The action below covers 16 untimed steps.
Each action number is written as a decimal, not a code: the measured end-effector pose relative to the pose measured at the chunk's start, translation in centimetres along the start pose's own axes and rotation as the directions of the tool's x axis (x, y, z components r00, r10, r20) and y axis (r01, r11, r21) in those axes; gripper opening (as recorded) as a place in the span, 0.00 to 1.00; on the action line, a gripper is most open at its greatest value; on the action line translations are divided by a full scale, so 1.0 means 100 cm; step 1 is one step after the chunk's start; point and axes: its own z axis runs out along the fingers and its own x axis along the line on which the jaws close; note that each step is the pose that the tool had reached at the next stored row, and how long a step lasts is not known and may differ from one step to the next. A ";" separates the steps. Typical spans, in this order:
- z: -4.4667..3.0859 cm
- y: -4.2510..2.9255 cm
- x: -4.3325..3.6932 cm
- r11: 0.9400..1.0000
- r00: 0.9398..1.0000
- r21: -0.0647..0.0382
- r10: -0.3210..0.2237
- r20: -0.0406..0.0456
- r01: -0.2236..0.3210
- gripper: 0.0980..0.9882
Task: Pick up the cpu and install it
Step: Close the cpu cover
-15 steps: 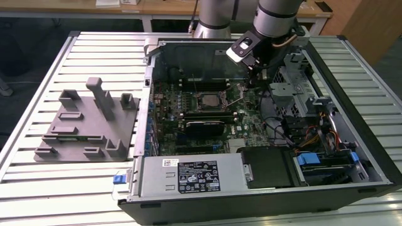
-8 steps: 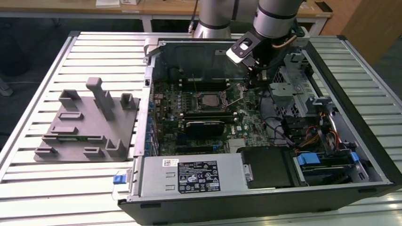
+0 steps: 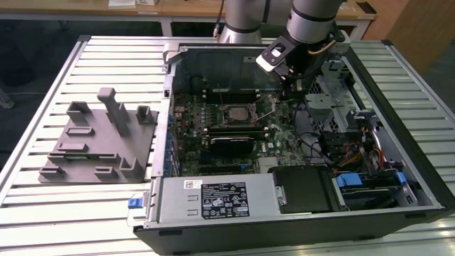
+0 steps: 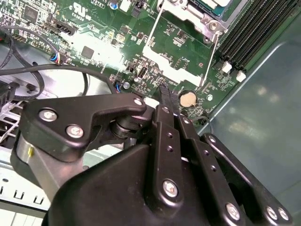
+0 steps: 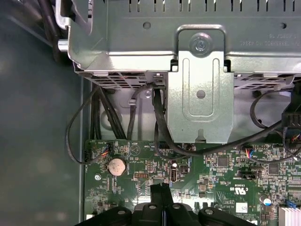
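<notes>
**Claw shut and empty, cpu's over in the socket**

My black metal claw (image 4: 165, 93) has both flat fingers pressed tight together, nothing pinched between them. The tips sit right at the green motherboard (image 4: 94, 28), near a round silver coin cell (image 4: 187, 98) and a bare steel latch plate (image 4: 178, 69). Can't tell if they touch. The cpu (image 3: 238, 113), a small flat square with a dull silver top, lies in the black-framed socket (image 3: 223, 113), near my claw but apart from it.

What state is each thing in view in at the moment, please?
computer case: side open, insides exposed.
cpu: lying in the socket, not held.
load plate: swung open.
gripper: shut, holding nothing, tips low over the motherboard beside the load plate.
</notes>
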 end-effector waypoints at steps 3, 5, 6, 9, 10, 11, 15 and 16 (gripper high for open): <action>0.0003 0.0002 0.0000 1.000 1.000 0.000 0.000 0.000 0.000 0.01; 0.0017 0.0012 -0.0001 1.000 1.000 0.000 0.000 0.000 0.000 0.01; 0.0023 0.0016 -0.0001 1.000 1.000 0.000 0.000 0.000 0.000 0.01; 0.0052 0.0020 -0.0003 1.000 1.000 0.000 0.000 0.000 0.000 0.01; 0.0062 0.0021 -0.0003 1.000 1.000 0.000 0.000 0.000 0.000 0.01; 0.0071 0.0022 -0.0003 1.000 1.000 0.000 0.000 0.000 0.000 0.01; 0.0127 0.0022 -0.0006 1.000 1.000 0.000 0.000 0.000 0.000 0.01; 0.0143 0.0022 -0.0007 1.000 1.000 0.000 0.000 0.000 0.000 0.01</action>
